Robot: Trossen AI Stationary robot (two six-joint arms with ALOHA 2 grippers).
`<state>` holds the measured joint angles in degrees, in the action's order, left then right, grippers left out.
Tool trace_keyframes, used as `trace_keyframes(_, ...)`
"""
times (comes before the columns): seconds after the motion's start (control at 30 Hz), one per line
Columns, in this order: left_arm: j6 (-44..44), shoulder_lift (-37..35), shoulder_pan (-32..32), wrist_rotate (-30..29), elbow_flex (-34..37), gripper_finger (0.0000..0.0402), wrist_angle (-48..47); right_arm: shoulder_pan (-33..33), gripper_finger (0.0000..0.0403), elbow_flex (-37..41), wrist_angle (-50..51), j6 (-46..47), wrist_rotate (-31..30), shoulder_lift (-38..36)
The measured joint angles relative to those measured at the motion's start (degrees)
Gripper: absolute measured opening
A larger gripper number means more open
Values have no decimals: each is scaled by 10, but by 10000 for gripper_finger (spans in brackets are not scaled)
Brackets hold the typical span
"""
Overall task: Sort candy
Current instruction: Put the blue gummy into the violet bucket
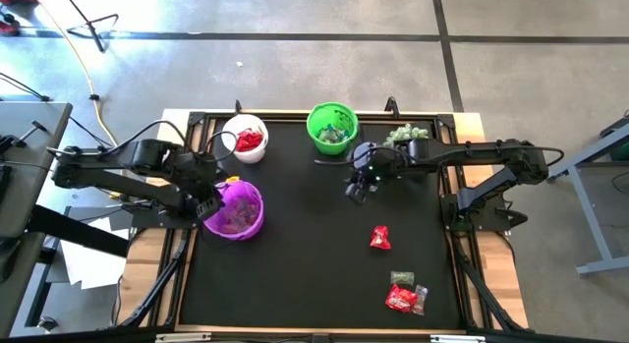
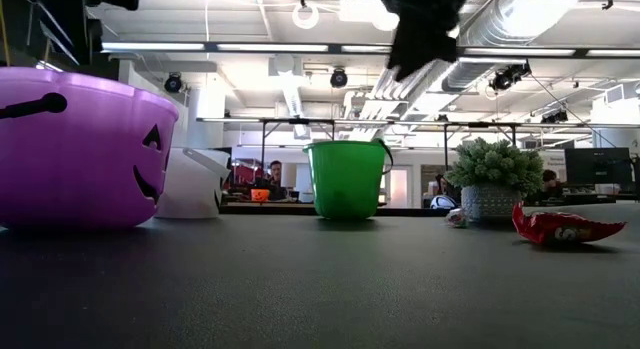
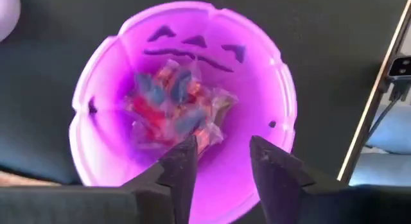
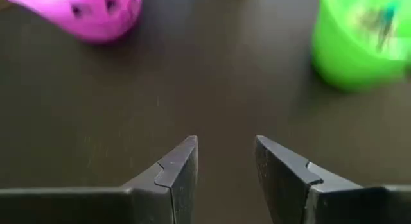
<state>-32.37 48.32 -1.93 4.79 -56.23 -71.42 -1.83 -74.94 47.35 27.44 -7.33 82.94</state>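
Observation:
My left gripper [image 3: 221, 147] stands open above the purple pumpkin bucket [image 1: 236, 208], with nothing between its fingers. Several wrapped candies [image 3: 173, 105], red and blue, lie on the bucket's floor. My right gripper [image 4: 225, 144] hangs open and empty over the black mat [image 1: 295, 274], near the green bucket [image 1: 331, 127], which holds candy. A white cup [image 1: 245, 139] holds red candy. Loose candy lies on the mat: a red piece [image 1: 379, 238] and a small cluster [image 1: 405, 297] near the front right.
A spiky pale-green ball in a pot [image 1: 401, 136] stands at the back right, beside my right arm. The mat has a raised frame [image 1: 462, 284]. Bare mat lies in the middle and at the front left.

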Motion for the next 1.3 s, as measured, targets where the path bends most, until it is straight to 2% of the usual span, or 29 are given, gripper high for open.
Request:
trace_keyframes(0.13, 1, 19, 0, 0, 0, 143, 59, 8, 149, 8, 79, 49, 17, 0)
trace_keyframes(0.3, 58, 34, 0, -8, 0, 142, 206, 13, 149, 60, 73, 7, 4, 0)
trace_keyframes(0.37, 80, 40, 0, -11, 0, 140, 271, 7, 149, 92, 59, 17, -8, 0)
trace_keyframes(0.4, 87, 41, 0, -13, 0, 139, 300, 3, 149, 108, 53, 51, -17, 0)
trace_keyframes(0.5, 85, 45, 0, -38, 0, 138, 366, -13, 149, 165, 24, 252, -49, 0)
trace_keyframes(0.57, 76, 44, 0, -58, 0, 138, 392, -17, 149, 208, -12, 348, -65, 0)
trace_keyframes(0.83, 71, 44, 0, -86, 0, 138, 426, -19, 149, 353, -242, 503, -105, 0)
trace_keyframes(1.07, 71, 44, 0, -92, 0, 138, 426, -19, 149, 411, -245, 576, -140, 0)
trace_keyframes(1.3, 71, 44, 0, -104, 0, 138, 426, -19, 149, 414, -263, 576, -143, 0)
